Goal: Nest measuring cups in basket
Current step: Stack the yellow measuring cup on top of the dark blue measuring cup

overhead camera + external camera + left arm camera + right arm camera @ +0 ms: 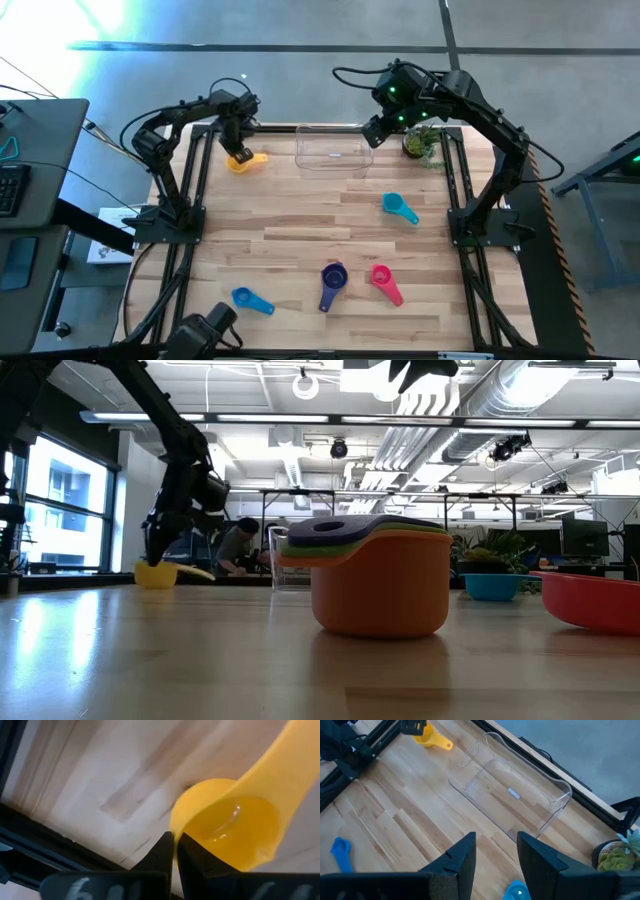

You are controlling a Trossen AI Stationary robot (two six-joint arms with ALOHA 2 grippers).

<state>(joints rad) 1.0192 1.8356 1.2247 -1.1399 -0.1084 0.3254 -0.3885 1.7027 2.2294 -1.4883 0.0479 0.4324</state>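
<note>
A yellow measuring cup (245, 160) sits at the far left of the table, its handle pointing right; it also shows in the low view (157, 574). My left gripper (238, 148) is shut on it. The clear basket (333, 148) stands at the far middle. My right gripper (372, 130) hovers open and empty over the basket's right end; it also shows in the right wrist view (495, 855). A purple-topped nested stack (332, 278) in an orange cup (380, 585), a pink cup (385, 283), a blue cup (252, 300) and a teal cup (400, 208) lie on the table. My left gripper pinches the yellow cup's bowl rim (173, 827) on the side away from the handle, one finger (197, 855) inside the bowl and one (157, 855) outside. The fingers come from above, pointing down. The cup stays upright, low at the table (157, 574).
A small potted plant (420, 142) stands just right of the basket, under my right arm. Black frame rails run along the table's left and right sides. Bare wood lies between the basket and the near cups.
</note>
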